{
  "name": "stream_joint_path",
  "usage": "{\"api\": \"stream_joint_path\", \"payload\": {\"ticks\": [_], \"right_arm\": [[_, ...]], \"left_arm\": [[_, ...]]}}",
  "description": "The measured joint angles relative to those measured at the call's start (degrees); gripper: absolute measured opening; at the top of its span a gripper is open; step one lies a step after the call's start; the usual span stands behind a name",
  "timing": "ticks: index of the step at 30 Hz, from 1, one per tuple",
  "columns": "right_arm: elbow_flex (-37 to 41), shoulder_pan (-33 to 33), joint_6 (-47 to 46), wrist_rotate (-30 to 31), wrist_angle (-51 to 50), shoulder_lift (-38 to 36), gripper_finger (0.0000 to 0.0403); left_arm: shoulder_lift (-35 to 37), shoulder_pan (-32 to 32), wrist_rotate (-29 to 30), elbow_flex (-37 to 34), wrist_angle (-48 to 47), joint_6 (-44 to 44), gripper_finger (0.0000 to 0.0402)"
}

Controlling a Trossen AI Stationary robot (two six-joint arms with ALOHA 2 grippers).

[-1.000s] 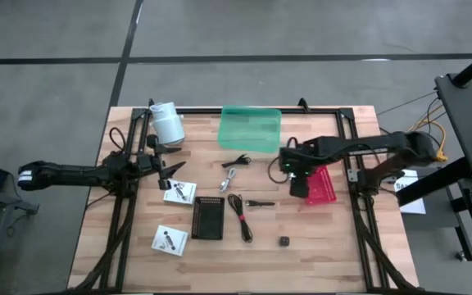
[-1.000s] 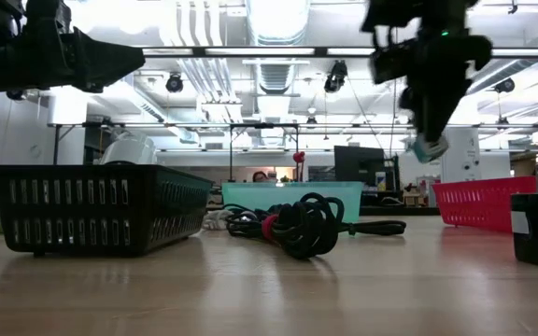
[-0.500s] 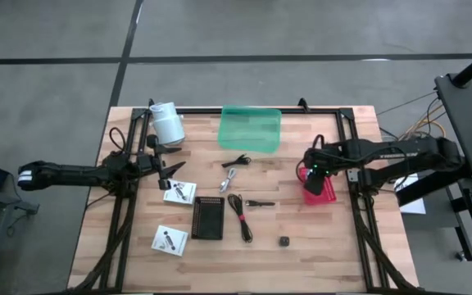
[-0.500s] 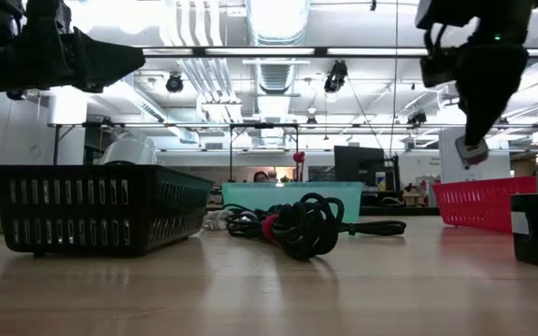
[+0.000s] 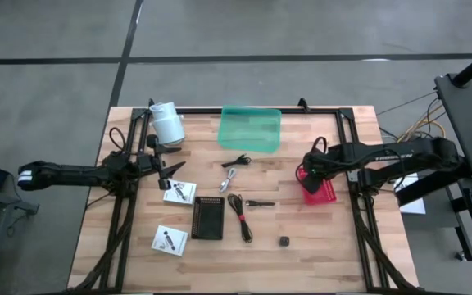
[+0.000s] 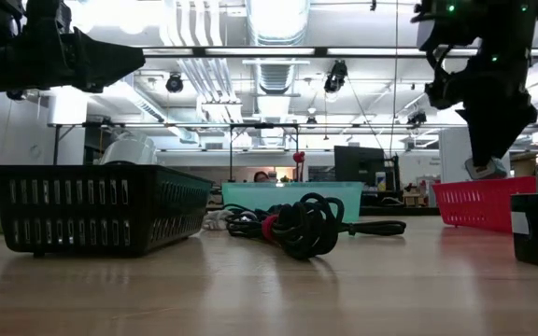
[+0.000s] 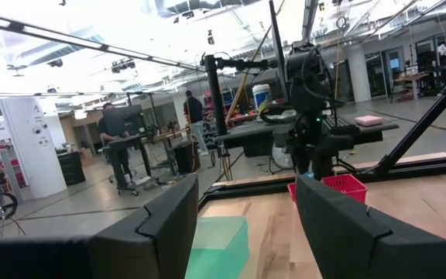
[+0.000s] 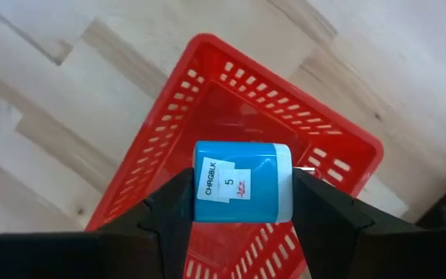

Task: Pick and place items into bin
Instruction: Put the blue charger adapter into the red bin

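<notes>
On the far left of the table, well away from the red bin [image 5: 320, 187], the left gripper [image 5: 173, 170] hovers well above two white printed cards: one card [image 5: 179, 192] lies right beneath its tips, the other card [image 5: 170, 239] nearer the front edge. Its fingers [image 7: 169, 225] stand apart and hold nothing. A white cylindrical roll [image 5: 167, 123] stands behind that gripper, toward the back edge. Moving toward the red bin, a black basket [image 5: 208, 218] sits flat on the wood, and beside it a red-black cable [image 5: 241, 215] lies in a long loop. Behind these are a short white cable [image 5: 230, 176] and a thin black cable [image 5: 237, 160], both in front of a green tray [image 5: 250, 129] at the back edge. A second small black cable [image 5: 259, 202] lies between the loop and the red bin, and a small black cube [image 5: 284, 241] rests alone near the front, well apart from the bin. Directly over the red bin, the right gripper [image 8: 242, 186] hangs above its open mouth, its two fingers [image 8: 170, 205] clamped on the sides of a blue piece [image 8: 243, 181] with a white label reading "CHRGBLK 5". From table height the piece [image 6: 487, 169] shows just above the bin's rim [image 6: 474, 196], not yet inside.
</notes>
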State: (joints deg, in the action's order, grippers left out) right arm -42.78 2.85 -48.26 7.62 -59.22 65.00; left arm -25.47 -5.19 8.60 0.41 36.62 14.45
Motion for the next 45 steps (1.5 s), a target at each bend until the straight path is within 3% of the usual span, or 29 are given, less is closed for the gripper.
{"api": "stream_joint_path", "payload": {"ticks": [14, 40, 45], "right_arm": [[0.0, -0.3, -4.9, 2.8, 0.0, 6.3, 0.0178], [0.0, -0.3, -4.1, 2.9, 0.1, 6.3, 0.0178], [0.0, -0.3, -3.6, 2.7, 0.1, 6.3, 0.0197]], "left_arm": [[0.0, 0.0, 0.1, 0.0, 0.0, 0.0, 0.02], [0.0, 0.0, 0.1, 0.0, 0.0, 0.0, 0.02], [0.0, 0.0, 0.1, 0.0, 0.0, 0.0, 0.02]]}}
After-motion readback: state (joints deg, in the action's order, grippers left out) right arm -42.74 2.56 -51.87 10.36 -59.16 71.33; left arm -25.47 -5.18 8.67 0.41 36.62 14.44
